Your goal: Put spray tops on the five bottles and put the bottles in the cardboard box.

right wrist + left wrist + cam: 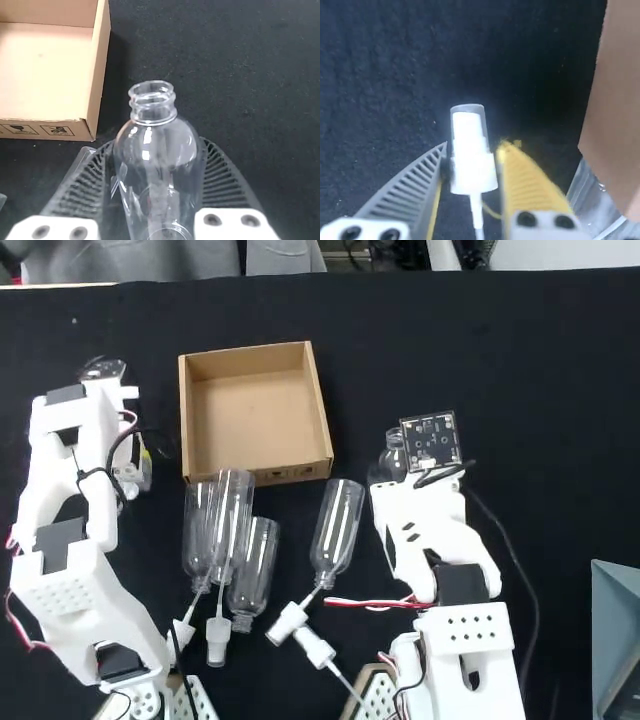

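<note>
My left gripper (472, 147) is slightly open around a white spray top (468, 165), its nozzle end pointing away from the wrist and its dip tube trailing back. In the high view this gripper (138, 468) sits left of the cardboard box (320, 420). My right gripper (152, 147) is shut on a clear open-necked bottle (152, 125), and it sits (392, 468) right of the box with the bottle (394, 448) in it. Several clear bottles (230, 525) lie in front of the box, one (337, 525) apart to the right. Several spray tops (285, 620) lie near their necks.
The box (95, 65) is open and holds nothing. A black cloth covers the table. A grey bin corner (615, 640) stands at the right edge. A small camera board sits at the left arm's upper end.
</note>
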You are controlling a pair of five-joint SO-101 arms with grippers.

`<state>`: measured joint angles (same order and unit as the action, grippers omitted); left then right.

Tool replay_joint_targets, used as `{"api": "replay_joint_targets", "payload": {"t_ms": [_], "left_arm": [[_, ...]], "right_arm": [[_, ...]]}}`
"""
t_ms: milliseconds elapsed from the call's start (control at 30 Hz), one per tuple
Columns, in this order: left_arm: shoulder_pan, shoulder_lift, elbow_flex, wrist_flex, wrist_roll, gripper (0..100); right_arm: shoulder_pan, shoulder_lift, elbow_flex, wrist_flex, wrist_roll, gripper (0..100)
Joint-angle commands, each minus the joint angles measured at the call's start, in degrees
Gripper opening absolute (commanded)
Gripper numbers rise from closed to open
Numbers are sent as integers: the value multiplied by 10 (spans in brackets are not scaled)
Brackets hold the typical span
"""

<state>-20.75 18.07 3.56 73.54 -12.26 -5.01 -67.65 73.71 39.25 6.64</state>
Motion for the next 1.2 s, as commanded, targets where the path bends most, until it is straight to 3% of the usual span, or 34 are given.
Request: {"api": "replay_joint_targets", "payload": {"t_ms": [0,467,700,1000,1167], "left_arm": [[-7,-33,5,-4,-8,192],[-7,46,0,-4,-40,176],[-7,51,-23,-4,-40,45],[-2,40,-26,-4,-39,28],[-5,-29,-21,44,-37,28]], "right_arm": [[17,-8,-1,-18,1,114],[17,-7,-1,-18,1,114],[17,-8,-1,-18,1,114],[17,-11,-1,-17,0,113],[17,-11,-1,-16,0,113]]}}
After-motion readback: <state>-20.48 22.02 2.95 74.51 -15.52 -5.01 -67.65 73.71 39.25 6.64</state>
